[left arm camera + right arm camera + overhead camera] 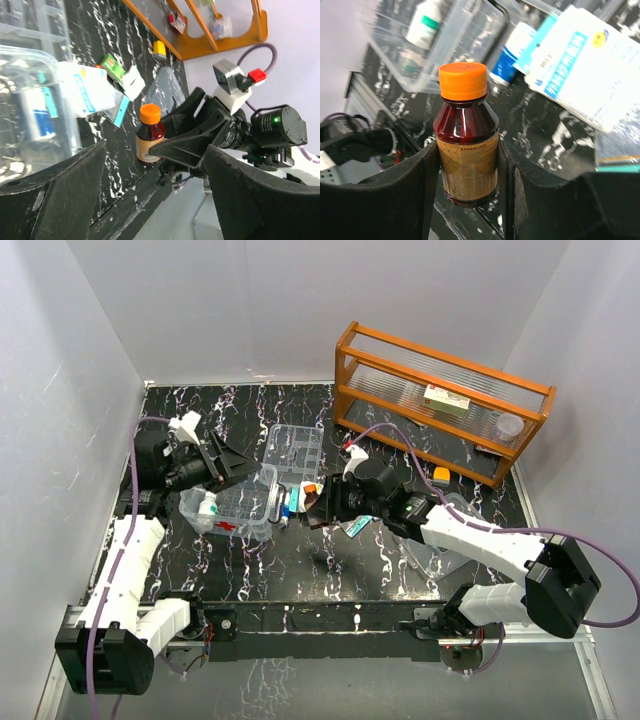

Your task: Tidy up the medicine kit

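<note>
Your right jaws [318, 502] are clamped on an upright amber bottle [467, 150] with an orange cap, just right of the clear, open-topped medicine kit [250, 502] on the black marbled tabletop [330, 570], while your left jaws [235, 468] hang wide open and empty above the kit's back right part, the orange rack [445, 361] beyond.

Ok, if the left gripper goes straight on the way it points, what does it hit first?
Probably the bottle held in the right gripper. The left wrist view shows it straight ahead, between the fingers of the open left gripper. How far off it is, I cannot tell.
</note>
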